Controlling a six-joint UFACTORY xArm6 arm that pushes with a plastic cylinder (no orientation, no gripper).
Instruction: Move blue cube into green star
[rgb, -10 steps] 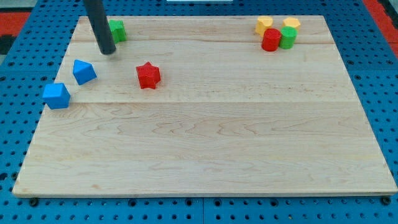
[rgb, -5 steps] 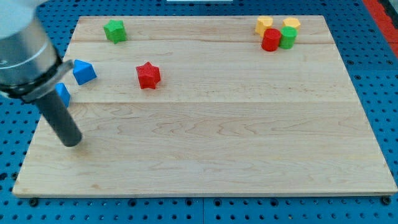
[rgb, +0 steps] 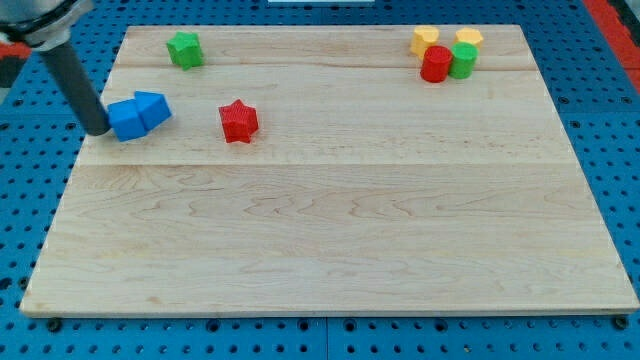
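Observation:
The blue cube (rgb: 126, 120) lies near the board's left edge, touching a second blue block (rgb: 153, 108) on its right. My tip (rgb: 97, 130) stands just left of the blue cube, touching or nearly touching it. The green star (rgb: 184, 49) sits near the view's top left corner, above and right of the blue blocks. The rod rises from the tip up and to the left, out of view.
A red star (rgb: 238, 121) lies right of the blue blocks. At the view's top right sit two yellow blocks (rgb: 425, 39) (rgb: 468, 39), a red cylinder (rgb: 435, 65) and a green cylinder (rgb: 461, 61). The wooden board (rgb: 330, 220) rests on a blue pegboard.
My tip swung from near the green star down the left side, then came up left of the blue cube. The cube slid up and right against the other blue block, which shifted right.

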